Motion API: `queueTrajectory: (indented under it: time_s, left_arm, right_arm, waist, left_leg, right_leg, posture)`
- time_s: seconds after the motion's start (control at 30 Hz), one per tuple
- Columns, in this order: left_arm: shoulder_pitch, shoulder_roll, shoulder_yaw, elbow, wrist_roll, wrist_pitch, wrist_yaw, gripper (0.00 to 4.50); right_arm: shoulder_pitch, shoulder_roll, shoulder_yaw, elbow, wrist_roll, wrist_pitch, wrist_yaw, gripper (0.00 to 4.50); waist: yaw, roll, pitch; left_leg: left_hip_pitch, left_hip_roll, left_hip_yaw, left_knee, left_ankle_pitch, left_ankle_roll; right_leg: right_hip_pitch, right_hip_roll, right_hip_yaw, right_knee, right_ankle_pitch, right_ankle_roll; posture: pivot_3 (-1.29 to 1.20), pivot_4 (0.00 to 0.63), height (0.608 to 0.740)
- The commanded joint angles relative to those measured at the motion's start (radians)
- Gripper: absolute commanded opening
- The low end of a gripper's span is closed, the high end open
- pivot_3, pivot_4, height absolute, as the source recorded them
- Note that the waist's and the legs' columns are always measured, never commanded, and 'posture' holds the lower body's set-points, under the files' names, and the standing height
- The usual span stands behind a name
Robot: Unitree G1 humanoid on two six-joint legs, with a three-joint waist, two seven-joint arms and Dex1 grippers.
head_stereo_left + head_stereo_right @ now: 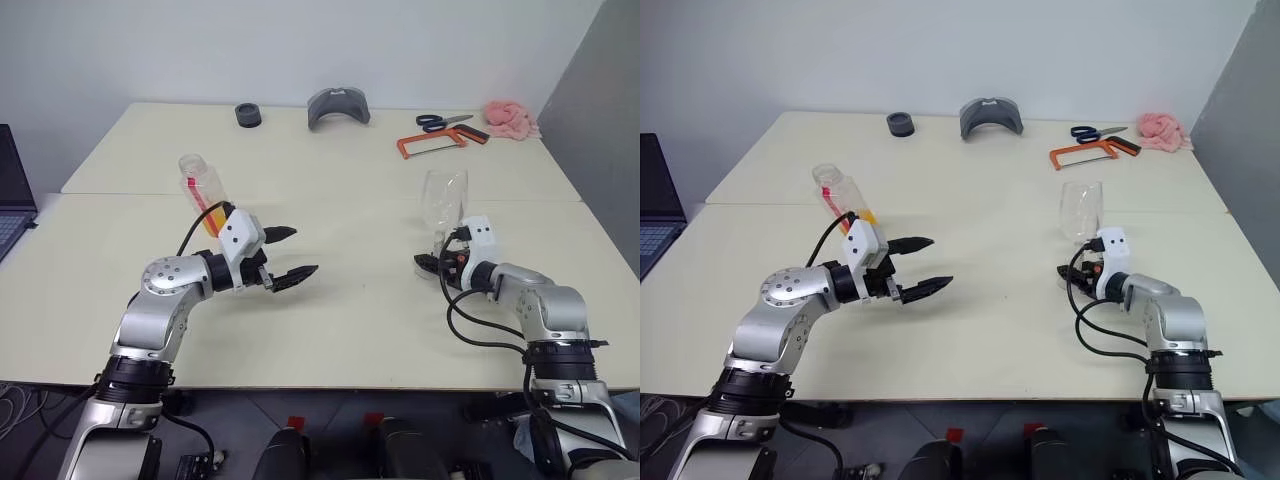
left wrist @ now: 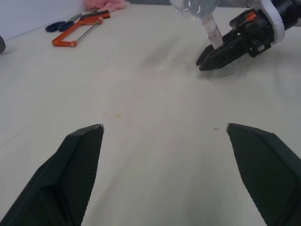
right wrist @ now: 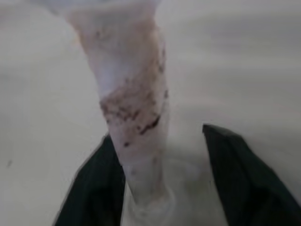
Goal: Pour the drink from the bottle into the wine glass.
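The bottle [image 1: 203,188] stands on the table just behind my left wrist, with a little orange drink [image 1: 213,223] low in it. My left gripper [image 1: 305,250] hovers open over the table in front of the bottle, nothing between its fingers [image 2: 80,160]. The clear wine glass [image 1: 443,200] stands at the right, its bowl empty. My right gripper [image 1: 428,265] sits low at the glass's foot, open around the stem [image 3: 134,103]. One finger [image 3: 96,183] lies against the stem and the other [image 3: 244,179] stands apart from it.
At the table's far edge lie an orange hacksaw [image 1: 432,144], blue-handled scissors [image 1: 443,121], a pink cloth [image 1: 511,118], a grey curved object [image 1: 338,105] and a small dark ring [image 1: 248,115]. A laptop [image 1: 12,190] sits off the left side.
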Motion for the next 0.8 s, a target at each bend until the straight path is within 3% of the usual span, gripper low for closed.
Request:
queueTrajectory:
  time_s: [0.03,0.33,0.67,0.8]
  left_arm:
    - [-0.025,-0.003,0.003,-0.005,0.000,-0.012,-0.006,4.50]
    - [-0.027,-0.007,-0.004,0.003,-0.001,-0.022,-0.006,4.50]
    - [-0.030,-0.008,-0.007,0.009,0.000,-0.028,-0.014,4.50]
    - [-0.031,-0.011,-0.006,0.013,0.001,-0.029,-0.021,4.50]
  right_arm:
    - [-0.008,-0.018,0.011,0.042,0.000,0.038,-0.009,3.64]
    - [-0.008,-0.036,0.013,0.031,0.022,0.020,0.007,3.64]
    - [-0.001,-0.055,0.032,0.016,0.021,-0.003,0.029,0.12]
    - [0.020,-0.086,0.082,-0.008,0.006,-0.032,0.068,0.03]
  waist:
    - [0.000,0.000,0.000]
    - [0.000,0.000,0.000]
    - [0.000,0.001,0.001]
    - [0.000,0.001,0.001]
  left_leg:
    - [0.000,0.000,0.000,0.000,0.000,0.000]
    - [0.000,0.000,0.000,0.000,0.000,0.000]
    - [-0.001,0.000,0.000,0.000,0.000,0.000]
    - [-0.001,0.000,0.000,0.000,0.000,0.000]
  right_leg:
    - [0.000,0.000,0.000,0.000,0.000,0.000]
    - [0.000,-0.001,0.000,0.000,0.000,0.000]
    - [-0.001,-0.001,0.000,0.000,0.000,0.000]
    - [-0.001,-0.001,0.000,0.000,0.000,0.000]
  posture:
    - [0.00,0.150,0.740]
    - [0.00,0.150,0.740]
    - [0.00,0.150,0.740]
    - [0.00,0.150,0.740]
